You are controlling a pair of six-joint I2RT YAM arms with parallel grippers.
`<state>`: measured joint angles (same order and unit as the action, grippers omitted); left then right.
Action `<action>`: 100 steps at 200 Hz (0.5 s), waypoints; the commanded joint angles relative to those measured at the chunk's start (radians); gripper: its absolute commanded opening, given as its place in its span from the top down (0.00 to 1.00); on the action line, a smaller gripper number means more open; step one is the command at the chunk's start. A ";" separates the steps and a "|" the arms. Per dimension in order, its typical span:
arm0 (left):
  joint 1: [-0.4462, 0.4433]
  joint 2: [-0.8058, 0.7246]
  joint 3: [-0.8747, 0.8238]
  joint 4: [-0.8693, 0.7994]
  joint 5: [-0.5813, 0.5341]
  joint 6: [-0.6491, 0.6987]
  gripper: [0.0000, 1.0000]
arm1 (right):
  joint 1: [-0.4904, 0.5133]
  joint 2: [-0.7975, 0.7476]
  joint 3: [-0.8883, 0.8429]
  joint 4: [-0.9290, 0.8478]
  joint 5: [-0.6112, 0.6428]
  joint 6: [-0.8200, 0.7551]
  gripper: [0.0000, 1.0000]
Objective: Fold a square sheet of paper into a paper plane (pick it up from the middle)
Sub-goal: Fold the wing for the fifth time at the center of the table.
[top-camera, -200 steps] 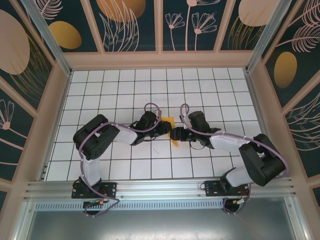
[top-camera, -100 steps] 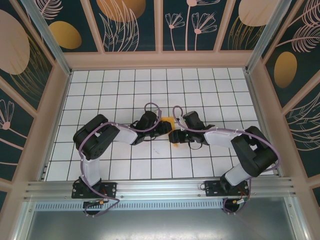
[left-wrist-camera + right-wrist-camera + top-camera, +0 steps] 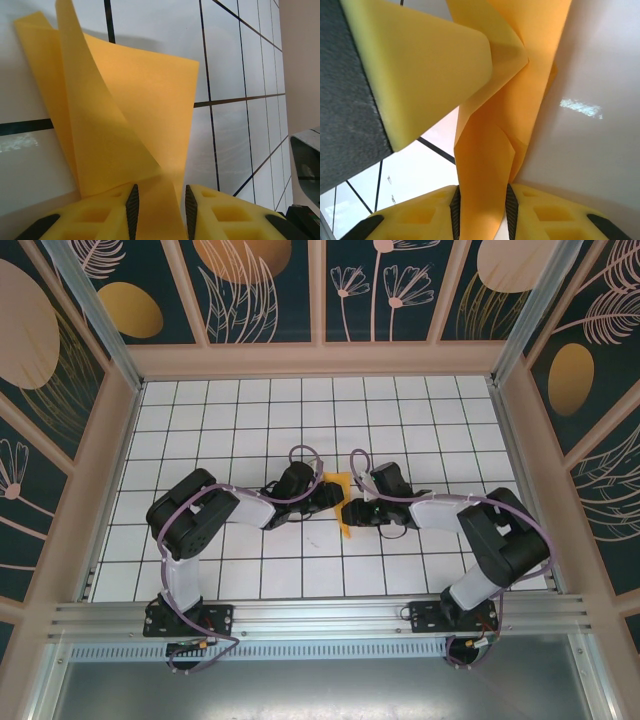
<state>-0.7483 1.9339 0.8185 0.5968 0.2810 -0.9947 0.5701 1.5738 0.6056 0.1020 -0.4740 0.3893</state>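
The square sheet of paper (image 3: 346, 524) is orange-yellow and partly folded into a narrow creased strip, at the middle of the gridded table. My left gripper (image 3: 330, 496) reaches it from the left. In the left wrist view, the paper (image 3: 130, 110) runs between the left gripper (image 3: 159, 200) pads, with one flap standing up. My right gripper (image 3: 352, 508) meets it from the right. In the right wrist view, the paper (image 3: 490, 150) bows across the narrow gap of the right gripper (image 3: 481, 200) and touches both pads. The left gripper's yellow finger (image 3: 420, 65) presses the paper just beyond.
The white gridded table (image 3: 300, 420) is walled by a wooden frame (image 3: 320, 360) with dark painted panels. Both arms lie low, elbows out toward the sides. The aluminium rail (image 3: 320, 615) with both arm bases runs along the near edge.
The right gripper's jaws have narrowed onto the paper, and the right arm has lowered slightly toward it. The left arm and its grip have not moved.
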 commanded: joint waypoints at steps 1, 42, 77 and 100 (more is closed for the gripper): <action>0.004 0.020 0.009 -0.063 -0.029 0.038 0.65 | -0.003 0.016 -0.022 0.035 -0.025 0.023 0.68; 0.006 0.019 0.008 -0.060 -0.023 0.038 0.65 | -0.004 0.039 -0.027 0.035 -0.012 0.043 0.71; 0.005 0.015 0.004 -0.064 -0.023 0.039 0.66 | 0.001 0.013 -0.029 0.032 -0.023 0.066 0.68; 0.005 0.011 -0.002 -0.072 -0.027 0.045 0.66 | 0.000 -0.073 -0.005 -0.004 -0.011 0.090 0.57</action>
<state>-0.7483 1.9339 0.8196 0.5930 0.2836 -0.9867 0.5686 1.5730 0.5972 0.1287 -0.4900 0.4435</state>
